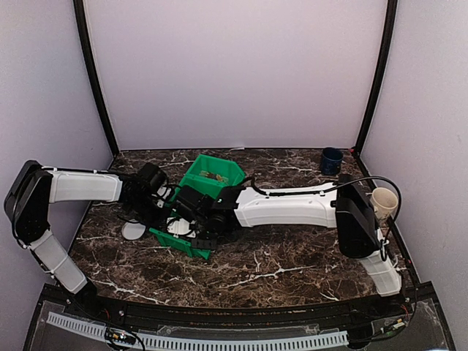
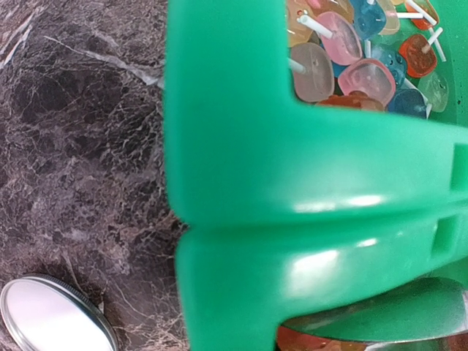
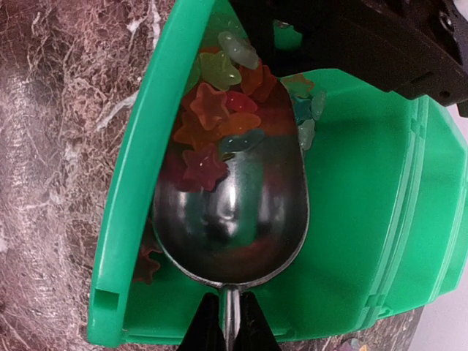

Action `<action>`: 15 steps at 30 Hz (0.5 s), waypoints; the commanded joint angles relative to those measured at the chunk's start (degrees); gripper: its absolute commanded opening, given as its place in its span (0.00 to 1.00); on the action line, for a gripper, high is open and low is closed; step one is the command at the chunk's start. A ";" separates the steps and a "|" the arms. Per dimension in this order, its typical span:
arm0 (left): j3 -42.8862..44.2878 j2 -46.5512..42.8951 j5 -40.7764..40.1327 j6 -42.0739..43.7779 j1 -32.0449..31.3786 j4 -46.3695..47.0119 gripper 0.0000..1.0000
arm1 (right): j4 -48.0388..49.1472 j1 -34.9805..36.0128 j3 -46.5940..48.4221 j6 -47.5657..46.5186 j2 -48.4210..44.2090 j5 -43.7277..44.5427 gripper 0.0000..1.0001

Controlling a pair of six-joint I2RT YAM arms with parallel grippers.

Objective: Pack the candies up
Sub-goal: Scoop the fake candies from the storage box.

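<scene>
Steel scoop (image 3: 230,216), handle pinched tight in the right gripper (image 3: 229,313), lies ahead among star-shaped candies (image 3: 208,108), placed to gather them.

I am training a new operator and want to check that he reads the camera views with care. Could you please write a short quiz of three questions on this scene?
1. True or false: the right gripper is shut on the handle of the metal scoop.
2. Which shape do the candies at the scoop's mouth have? A) stars B) cubes C) rings
3. In the left wrist view, what lies on the marble table beside the green bin?
Key: 1 true; 2 A; 3 a flat round lid.
</scene>
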 commanded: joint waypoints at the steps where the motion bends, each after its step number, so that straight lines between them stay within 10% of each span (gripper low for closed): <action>1: 2.55 -5.79 5.19 -2.67 -0.34 15.31 0.00 | 1.71 0.79 -0.98 4.55 2.70 -4.75 0.00; 15: 2.53 -6.05 5.93 -2.99 -0.17 15.30 0.00 | 24.21 -5.70 -21.26 19.83 -8.81 -10.17 0.00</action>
